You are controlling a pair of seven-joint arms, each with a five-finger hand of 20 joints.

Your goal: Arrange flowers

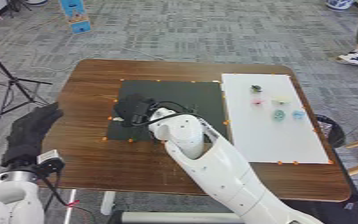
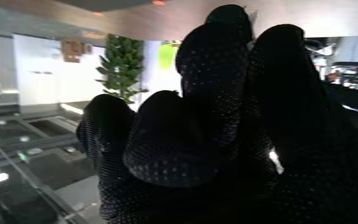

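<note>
Flowers (image 1: 278, 115) right of right robot hand (image 1: 134, 106)

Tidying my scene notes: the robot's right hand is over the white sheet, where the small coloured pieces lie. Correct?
No: the head view shows the right hand over the black mat, not the white sheet. The small coloured pieces do lie on the white sheet.

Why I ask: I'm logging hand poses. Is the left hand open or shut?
Open: the left hand, by the table, has its fingers stretched straight.
</note>
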